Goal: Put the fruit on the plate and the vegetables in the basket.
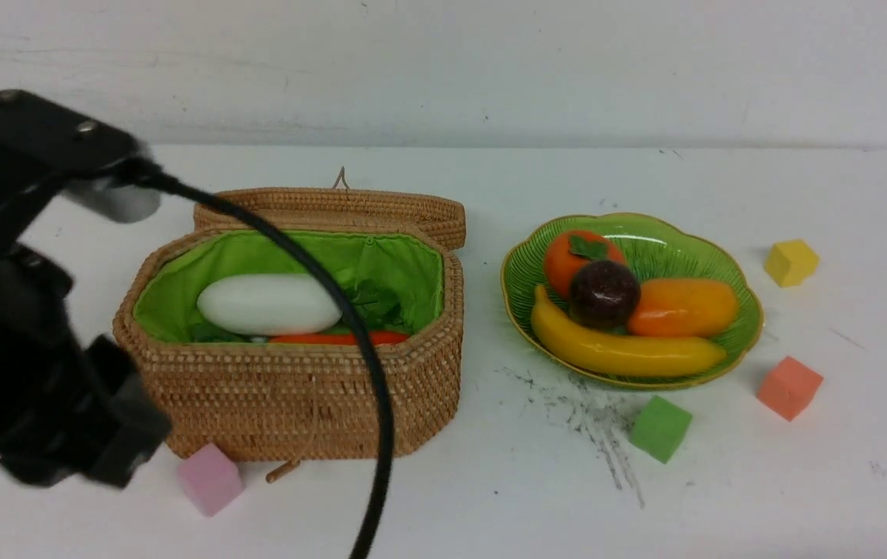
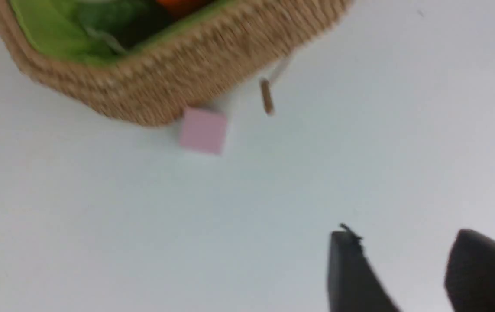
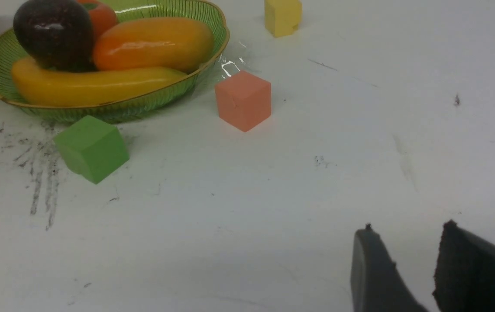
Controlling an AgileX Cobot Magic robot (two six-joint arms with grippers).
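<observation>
The left claw (image 2: 407, 268) is seen with its jaws parted by a narrow gap and nothing between them; only bare table (image 2: 143, 225) lies beneath it. The right claw (image 3: 412, 268) is likewise seen with a small gap and nothing gripped.

The sorting appears finished. The white radish (image 1: 268, 304) and the carrot (image 1: 338, 338) are laid inside the wicker basket (image 1: 296, 388), on its green lining, with the attached lid folded back behind. To the right of the basket, the green plate (image 1: 738, 283) is loaded with the persimmon (image 1: 571, 260), the mangosteen (image 1: 604, 293), the mango (image 1: 684, 307) and the banana (image 1: 621, 349), the mangosteen being propped on the others. No fruit or vegetable is left on the table, which is judged to be why both claws are empty.

The foam cubes are left where they lie: the pink cube (image 1: 210, 479) just in front of the basket, the green cube (image 1: 660, 428), orange cube (image 1: 789, 387) and yellow cube (image 1: 791, 262) around the plate.

The left arm (image 1: 32, 373) is held raised to the left of the basket, blurred, its cable draped across the basket's front. The right arm is not shown in the front view.
</observation>
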